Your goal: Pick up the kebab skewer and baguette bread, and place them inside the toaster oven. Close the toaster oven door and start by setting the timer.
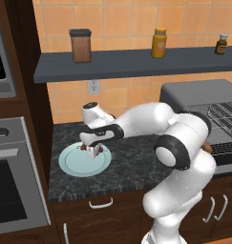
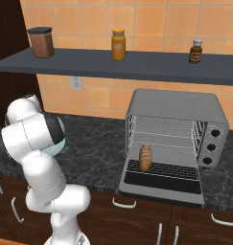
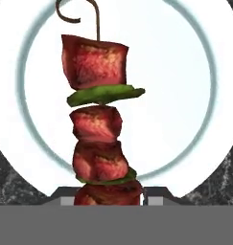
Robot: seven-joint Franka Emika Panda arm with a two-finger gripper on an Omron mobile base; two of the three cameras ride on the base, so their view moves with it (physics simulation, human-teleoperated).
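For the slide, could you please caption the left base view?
Claw lowered onto the kebab skewer on the plate, toaster oven open alongside.

Even bright rendered lighting, soft faint shadows, no glare, sharp focus
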